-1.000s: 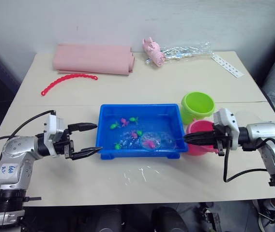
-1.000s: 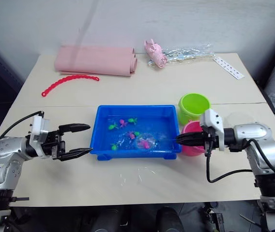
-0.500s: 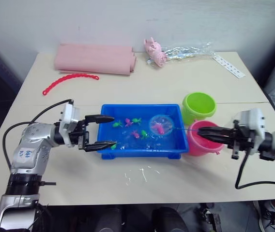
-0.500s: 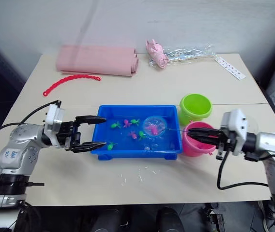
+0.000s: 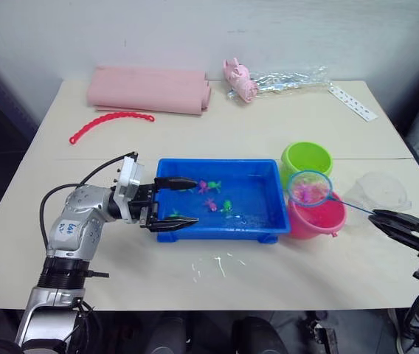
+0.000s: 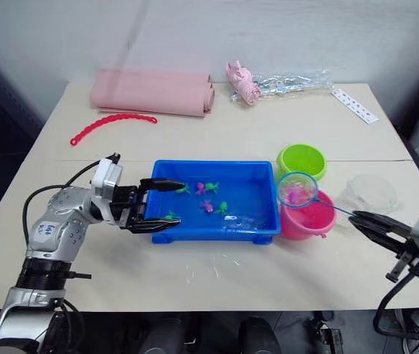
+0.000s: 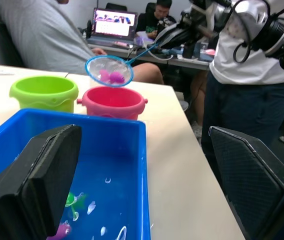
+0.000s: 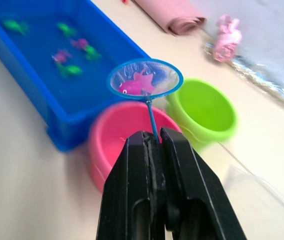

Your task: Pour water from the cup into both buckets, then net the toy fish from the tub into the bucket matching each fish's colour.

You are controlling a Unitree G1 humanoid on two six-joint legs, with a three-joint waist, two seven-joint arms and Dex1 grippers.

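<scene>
The right gripper (image 8: 154, 137) is clamped on the thin blue handle of a small round net (image 5: 310, 188), which it holds in the air above the pink bucket (image 5: 316, 215), at the right end of the tub. A pink toy fish (image 8: 136, 85) lies in the net's mesh. The lime green bucket (image 5: 306, 161) stands just beyond the pink one, on its far side, and the two look to be touching. The clear measuring cup (image 5: 383, 195) sits on the table to the right of the buckets, near the right arm.

The left gripper (image 5: 181, 200) has its fingers spread wide at the left end of the blue tub (image 5: 217, 231); one finger reaches over the water and the other lies along the near rim. In the tub's water float several green and pink toy fish (image 5: 226, 206).

At the far side of the table lie a rolled pink cloth (image 5: 147, 89), a red beaded strip (image 5: 110, 124), a pale pink pig-like toy (image 5: 237, 77) and a crumpled clear wrapper (image 5: 289, 77).
</scene>
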